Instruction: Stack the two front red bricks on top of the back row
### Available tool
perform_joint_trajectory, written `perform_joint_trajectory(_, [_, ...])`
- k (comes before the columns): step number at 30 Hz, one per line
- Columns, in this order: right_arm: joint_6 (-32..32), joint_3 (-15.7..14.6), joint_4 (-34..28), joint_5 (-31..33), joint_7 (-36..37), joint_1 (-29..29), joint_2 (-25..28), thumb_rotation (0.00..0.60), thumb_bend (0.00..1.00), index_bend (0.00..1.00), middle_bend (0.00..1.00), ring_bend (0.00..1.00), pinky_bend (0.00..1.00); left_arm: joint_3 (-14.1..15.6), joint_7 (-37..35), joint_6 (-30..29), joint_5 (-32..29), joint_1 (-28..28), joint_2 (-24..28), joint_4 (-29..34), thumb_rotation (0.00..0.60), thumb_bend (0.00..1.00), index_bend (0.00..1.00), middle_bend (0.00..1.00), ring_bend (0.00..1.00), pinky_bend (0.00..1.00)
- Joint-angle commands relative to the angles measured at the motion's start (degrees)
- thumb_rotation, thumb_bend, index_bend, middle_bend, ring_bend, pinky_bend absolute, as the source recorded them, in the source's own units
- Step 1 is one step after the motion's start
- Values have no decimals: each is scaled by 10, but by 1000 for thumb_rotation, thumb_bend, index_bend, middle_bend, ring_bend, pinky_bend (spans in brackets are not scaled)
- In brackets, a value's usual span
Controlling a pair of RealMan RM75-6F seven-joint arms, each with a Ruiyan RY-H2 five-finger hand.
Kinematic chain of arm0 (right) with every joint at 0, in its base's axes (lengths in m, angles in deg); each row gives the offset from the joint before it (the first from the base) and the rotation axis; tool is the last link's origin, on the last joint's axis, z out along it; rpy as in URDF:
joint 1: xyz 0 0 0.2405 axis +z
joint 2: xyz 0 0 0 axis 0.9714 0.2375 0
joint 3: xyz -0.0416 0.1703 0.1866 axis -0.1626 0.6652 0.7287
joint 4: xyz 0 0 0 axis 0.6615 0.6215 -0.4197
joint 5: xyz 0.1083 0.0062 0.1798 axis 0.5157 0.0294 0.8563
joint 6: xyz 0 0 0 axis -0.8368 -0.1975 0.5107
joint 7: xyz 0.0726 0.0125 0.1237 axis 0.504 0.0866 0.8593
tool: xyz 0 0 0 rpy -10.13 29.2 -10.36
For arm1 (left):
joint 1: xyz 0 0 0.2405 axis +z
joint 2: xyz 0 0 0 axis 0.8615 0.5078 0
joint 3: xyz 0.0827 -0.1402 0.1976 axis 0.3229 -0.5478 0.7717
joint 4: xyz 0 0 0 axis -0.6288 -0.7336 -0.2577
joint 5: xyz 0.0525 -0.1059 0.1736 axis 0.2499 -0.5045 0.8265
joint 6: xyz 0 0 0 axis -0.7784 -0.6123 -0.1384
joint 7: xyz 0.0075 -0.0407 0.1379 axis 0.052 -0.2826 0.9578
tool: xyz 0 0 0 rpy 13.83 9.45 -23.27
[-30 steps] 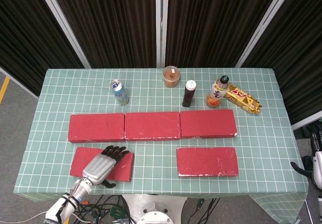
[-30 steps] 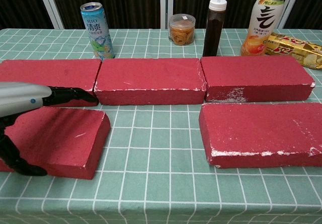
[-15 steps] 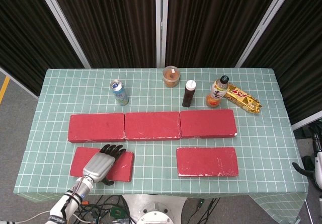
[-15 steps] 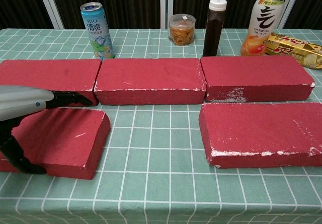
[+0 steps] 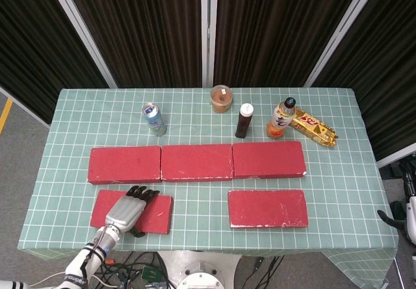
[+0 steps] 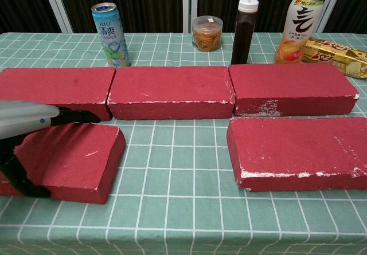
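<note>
1. Nearest the desk's (image 5: 71, 113) front edge, the left hand (image 5: 127, 209) is lying over the front-left brick (image 5: 156, 214), fingers draped across its top and far edge, thumb at the near face; whether it is gripping is unclear.
2. Just right, the front-right brick (image 5: 268, 208) is lying untouched.
3. Both are looking rigid, bulky and rough-faced, so clamping across the short width seems best.
4. Behind, the back row (image 5: 196, 162) is waiting.

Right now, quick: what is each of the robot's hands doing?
Left hand: grips the front left brick, fingers over its back edge.
Right hand: hardly visible at the frame's edge, cannot be told.
</note>
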Motion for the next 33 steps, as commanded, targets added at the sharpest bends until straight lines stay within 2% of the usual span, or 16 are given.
perform_joint_trajectory(1, [1, 0, 0, 1, -1, 0, -1, 600, 0, 0, 0, 0, 0, 3, 0, -2, -3, -3, -1, 0, 600, 0, 6, 121, 0, 0])
perform_joint_trajectory(8, [4, 1, 1, 6, -1, 0, -2, 600, 0, 0, 0, 0, 0, 9, 3, -15, 1, -8, 7, 17, 600, 29, 7, 163, 0, 0])
perform_joint_trajectory(15, [2, 3, 3, 7, 4, -1, -1, 600, 0, 0, 0, 0, 0, 8, 10, -39, 23, -13, 53, 80, 600, 32, 11, 163, 0, 0])
perform_joint_trajectory(19, [-1, 4, 0, 6, 6, -3, 4, 600, 0, 0, 0, 0, 0, -9, 30, -65, 31, -23, 88, 116, 600, 32, 12, 166, 0, 0])
perform_joint_trajectory(22, [-5, 5, -2, 5, 7, -4, 6, 600, 0, 0, 0, 0, 0, -48, 45, -74, -12, -49, 105, 128, 600, 31, 12, 174, 0, 0])
perform_joint_trajectory(26, [-6, 3, -2, 3, 8, -5, 5, 600, 0, 0, 0, 0, 0, -116, 56, -61, -122, -111, 112, 111, 600, 32, 13, 179, 0, 0])
perform_joint_trajectory(30, [-3, 4, -1, 5, 10, -5, 5, 600, 0, 0, 0, 0, 0, -179, 49, -45, -248, -178, 88, 64, 600, 32, 16, 187, 0, 0])
perform_joint_trajectory(33, [-1, 4, 0, 7, 11, -5, 6, 600, 0, 0, 0, 0, 0, -200, 63, -55, -314, -222, 56, 18, 600, 32, 34, 206, 0, 0])
